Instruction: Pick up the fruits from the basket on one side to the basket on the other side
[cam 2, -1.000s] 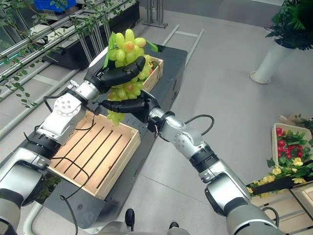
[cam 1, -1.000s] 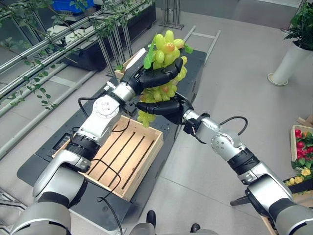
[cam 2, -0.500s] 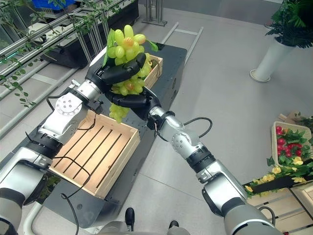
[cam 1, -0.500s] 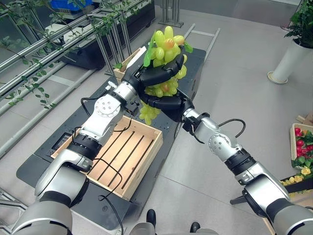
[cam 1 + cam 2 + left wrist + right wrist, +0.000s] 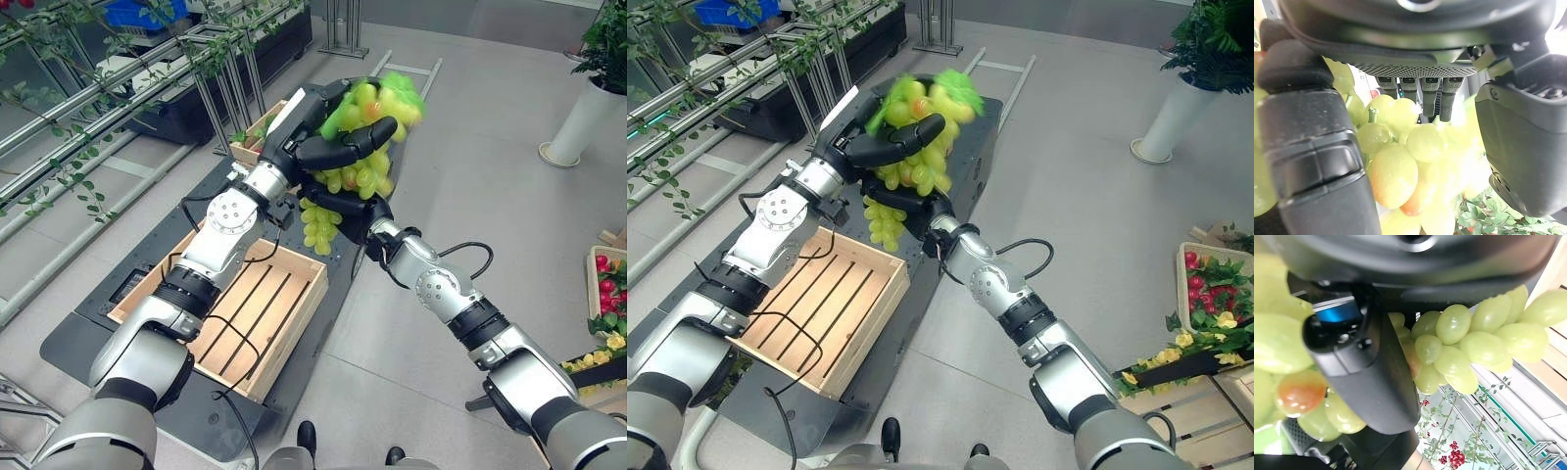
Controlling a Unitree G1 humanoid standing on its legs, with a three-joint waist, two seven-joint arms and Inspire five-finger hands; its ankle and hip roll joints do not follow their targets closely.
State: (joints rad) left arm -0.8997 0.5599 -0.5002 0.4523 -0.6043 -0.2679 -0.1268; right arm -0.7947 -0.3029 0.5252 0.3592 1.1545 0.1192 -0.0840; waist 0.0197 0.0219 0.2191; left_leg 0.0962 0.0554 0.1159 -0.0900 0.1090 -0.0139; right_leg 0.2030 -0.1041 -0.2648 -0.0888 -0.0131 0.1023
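Note:
A bunch of green grapes (image 5: 358, 171) with green leaves is held high above the dark platform, past the far edge of the near wooden crate (image 5: 294, 333). My left hand (image 5: 333, 147) is curled round the upper part of the bunch, with grapes (image 5: 1400, 166) packed between its thumb and fingers. My right hand (image 5: 358, 217) is cupped under the bunch from below, its thumb (image 5: 1371, 377) lying across the grapes (image 5: 1469, 342). The tail of the bunch hangs down beside it. The near crate holds nothing. A second wooden crate (image 5: 257, 132) stands farther back, partly hidden by my left arm.
Both crates rest on a dark low platform (image 5: 304, 377) on a grey floor. Metal rails with vines (image 5: 98, 88) run along the left. A white plant pot (image 5: 580, 122) stands at the back right. A box of red fruit and flowers (image 5: 607, 294) sits at the right edge.
Both hands have carried the grape bunch right and farther away. Its tail now hangs clear of the near crate's far corner.

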